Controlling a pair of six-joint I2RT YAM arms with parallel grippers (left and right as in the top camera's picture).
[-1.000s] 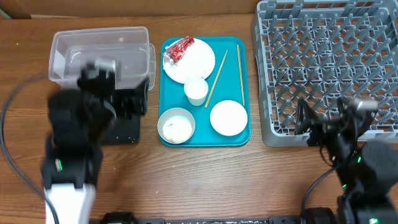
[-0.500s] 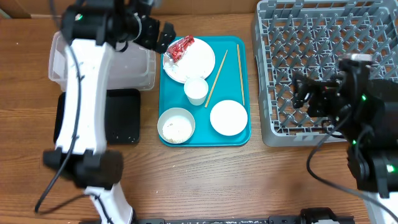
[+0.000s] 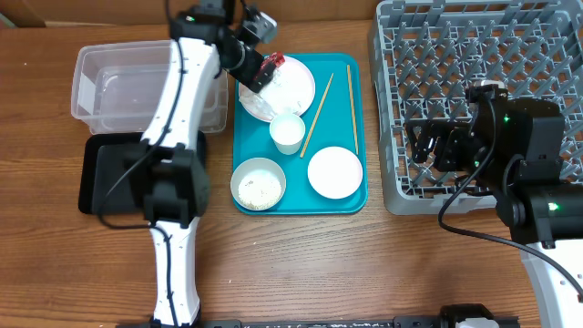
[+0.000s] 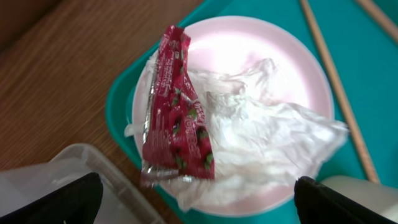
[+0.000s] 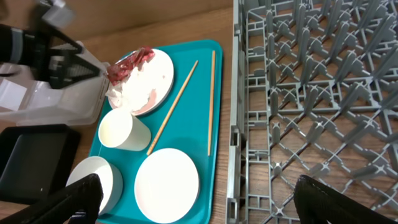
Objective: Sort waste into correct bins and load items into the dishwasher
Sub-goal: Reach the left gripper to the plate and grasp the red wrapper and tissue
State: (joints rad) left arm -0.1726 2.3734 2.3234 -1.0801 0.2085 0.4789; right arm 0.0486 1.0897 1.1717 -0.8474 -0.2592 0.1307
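Nothing here I can actually read, honestly. The red wrapper (image 4: pixel 177 118) in my left wrist view has some pale print running along it, but it's too crinkled and blurry for me to make out a single letter, brand or number.

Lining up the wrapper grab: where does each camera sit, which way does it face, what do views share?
Overhead: above the table, facing straight down; both arms show, left gripper by the red wrapper, right gripper over the dish rack.
Left wrist: on the left arm, looking down at wrapper and napkin on the plate; own fingertips at bottom corners.
Right wrist: on the right arm, looking down across teal tray and rack edge; own fingertips at bottom corners.
Shared: all show the wrapper on the plate.
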